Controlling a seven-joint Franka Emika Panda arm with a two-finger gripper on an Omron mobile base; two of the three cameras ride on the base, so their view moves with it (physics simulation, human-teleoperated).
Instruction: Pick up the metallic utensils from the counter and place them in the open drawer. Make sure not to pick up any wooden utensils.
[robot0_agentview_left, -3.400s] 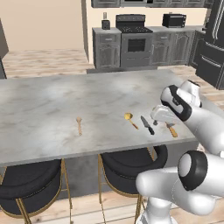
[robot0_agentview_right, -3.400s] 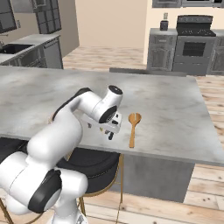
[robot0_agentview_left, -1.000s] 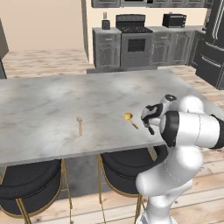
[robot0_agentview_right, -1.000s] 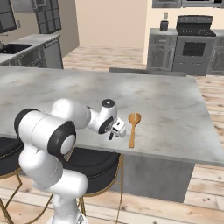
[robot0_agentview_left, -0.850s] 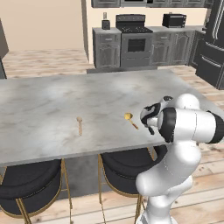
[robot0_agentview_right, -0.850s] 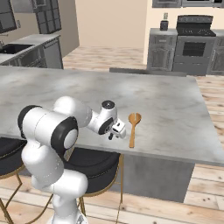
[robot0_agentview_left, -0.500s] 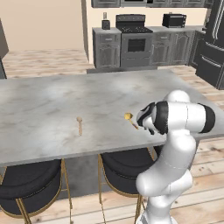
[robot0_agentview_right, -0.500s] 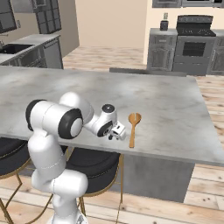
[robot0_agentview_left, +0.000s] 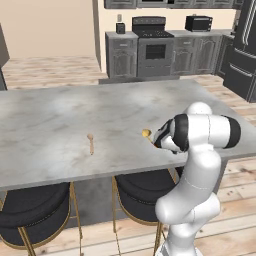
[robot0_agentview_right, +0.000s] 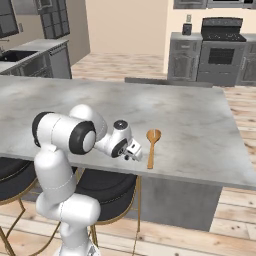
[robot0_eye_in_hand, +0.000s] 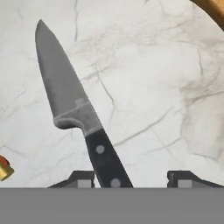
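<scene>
Knife (robot0_eye_in_hand: 78, 116) lies flat on the counter (robot0_eye_in_hand: 157, 87), directly under the hand. In the hand view the black handle runs down between the two fingertips (robot0_eye_in_hand: 81, 178), sitting closer to the left tip than the right; the grey blade points up and slightly left, away from the gripper (robot0_eye_in_hand: 130, 179). So the long axis is roughly along the view's vertical, tilted a bit, and the jaws straddle it crosswise at the handle end, which is the right orientation for a pinch.

Jaws: partly open, with a clear gap to the right tip. Can't tell whether the left tip touches the handle. I'd call it not yet gripped.

Judgement: the handle is off-centre in the gap, so closing will likely nudge the knife sideways before it seats.

From the right base view, the gripper (robot0_agentview_right: 134, 151) is low over the near edge of the counter, with the long wooden spoon (robot0_agentview_right: 151, 145) just beside it, apart from the jaws. A wooden edge also clips the top right corner (robot0_eye_in_hand: 214, 8) of the hand view, well clear of the knife.
</scene>
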